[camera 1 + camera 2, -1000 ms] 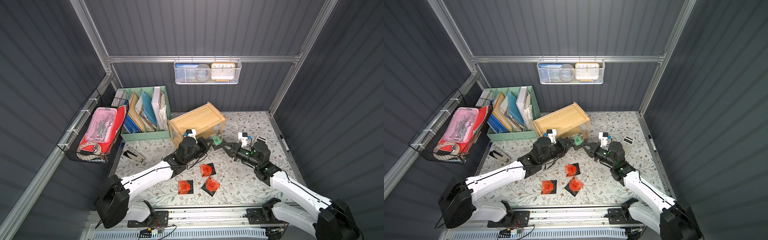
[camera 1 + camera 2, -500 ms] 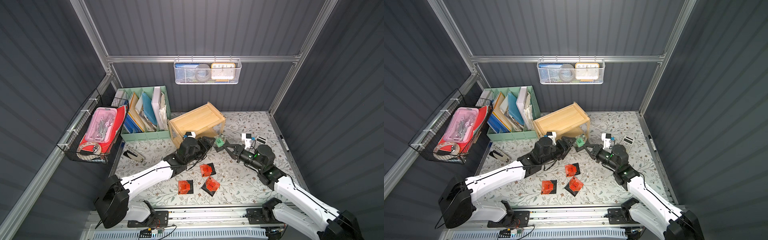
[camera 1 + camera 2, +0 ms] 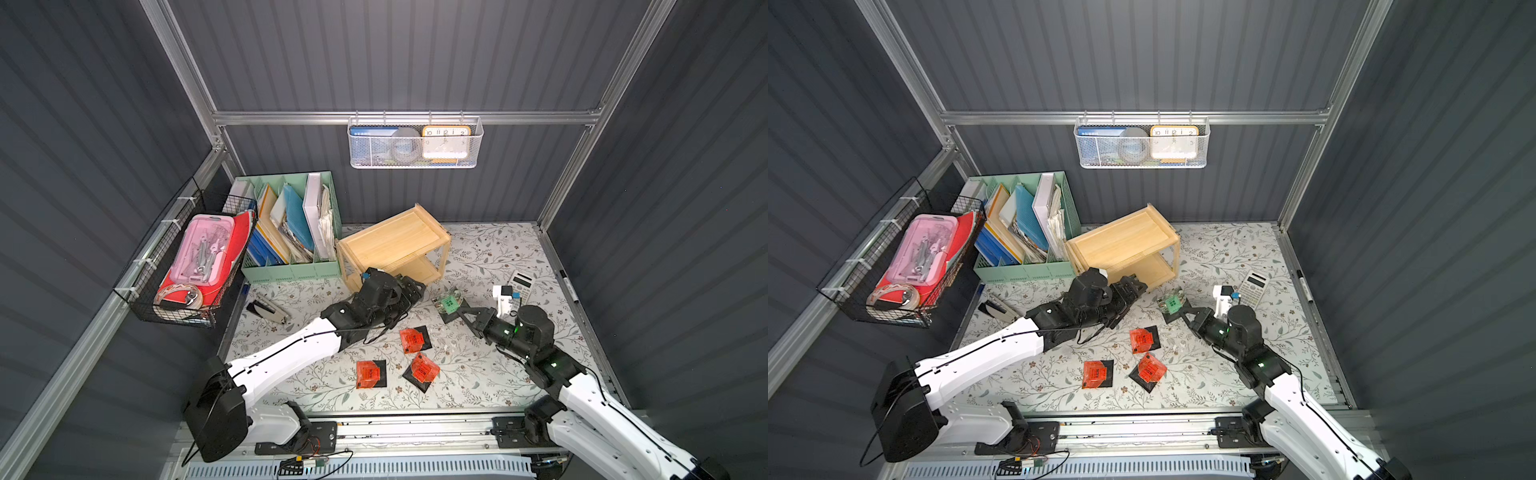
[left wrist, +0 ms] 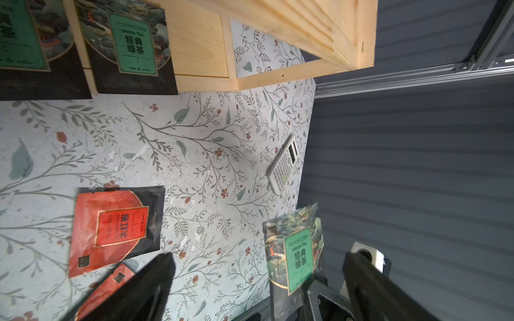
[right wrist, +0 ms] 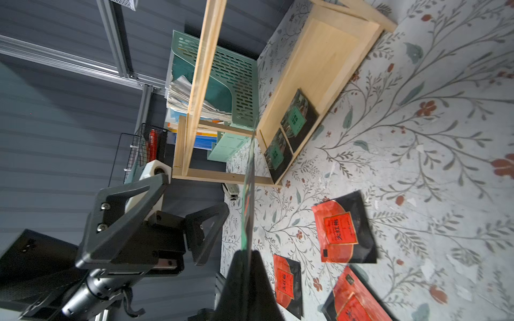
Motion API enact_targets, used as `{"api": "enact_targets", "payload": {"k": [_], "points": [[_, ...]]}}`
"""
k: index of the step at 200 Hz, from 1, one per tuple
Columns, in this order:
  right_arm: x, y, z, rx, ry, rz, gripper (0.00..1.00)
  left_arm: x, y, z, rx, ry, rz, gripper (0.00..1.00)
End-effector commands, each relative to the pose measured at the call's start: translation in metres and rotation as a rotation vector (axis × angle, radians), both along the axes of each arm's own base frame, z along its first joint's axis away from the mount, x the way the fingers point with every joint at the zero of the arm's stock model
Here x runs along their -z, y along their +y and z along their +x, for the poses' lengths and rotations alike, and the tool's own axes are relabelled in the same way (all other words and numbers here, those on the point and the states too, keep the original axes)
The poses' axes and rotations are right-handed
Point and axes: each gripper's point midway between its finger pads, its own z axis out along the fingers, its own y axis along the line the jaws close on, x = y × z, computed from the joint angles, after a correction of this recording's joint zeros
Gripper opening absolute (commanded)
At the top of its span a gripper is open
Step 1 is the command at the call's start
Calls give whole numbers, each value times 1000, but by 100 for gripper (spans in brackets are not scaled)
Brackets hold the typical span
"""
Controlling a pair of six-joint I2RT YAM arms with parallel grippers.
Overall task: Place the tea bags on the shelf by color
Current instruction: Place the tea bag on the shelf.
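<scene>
Green sorting in hand: third green tea bag [image 3: 449, 302] upright at 4 o'clock of shelf [image 3: 395, 241], edge pinched in right gripper [image 3: 460, 312], jaws clamped on it. Two green tea bags [image 4: 133, 47] already on lower board [image 4: 200, 41]. Left gripper [image 3: 410, 289] at shelf front, spread wide, empty. Next, likely: slide held bag in beside pair – then orange-red tea bags [image 3: 414, 338], on table [image 3: 498, 249] at 6 o'clock.

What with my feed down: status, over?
Left gripper open, empty, at shelf front. Right gripper shut on green tea bag. Two green bags on lower board; three red bags on table.
</scene>
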Motion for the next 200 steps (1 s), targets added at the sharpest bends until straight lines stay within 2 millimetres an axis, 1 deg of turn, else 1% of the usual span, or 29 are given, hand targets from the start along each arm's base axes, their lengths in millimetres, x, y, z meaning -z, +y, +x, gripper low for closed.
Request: {"api": "enact_targets", "payload": {"k": [1,23,44,77,84,90,97,99,101,106,131,174,200], "points": [[25,-3,-3,-6,43,-71,0,10,12,-10,10,33,94,100],[32,-3,3,-8,61,-79,0,12,18,-15,9,50,123,100],[38,-4,15,-5,80,-72,0,14,24,-19,8,61,145,100],[46,-2,43,-23,124,-49,0,16,28,-26,24,72,158,100],[45,0,50,-37,125,-42,0,17,30,-29,30,78,161,100],[49,1,55,-48,137,-43,0,18,32,-31,31,85,169,100],[47,3,63,-65,137,-39,0,20,34,-34,33,93,175,100],[44,4,64,-70,129,-37,0,20,35,-35,33,95,178,100],[51,5,66,-78,147,-40,0,21,36,-35,34,96,179,100],[52,7,71,-90,159,-36,0,21,37,-38,38,100,183,100],[55,16,95,-135,170,-11,0,23,46,-47,47,112,202,100],[60,29,132,-154,170,41,0,27,75,-65,-24,153,220,100],[66,34,151,-147,180,65,0,23,92,-72,-81,159,227,100]]}}
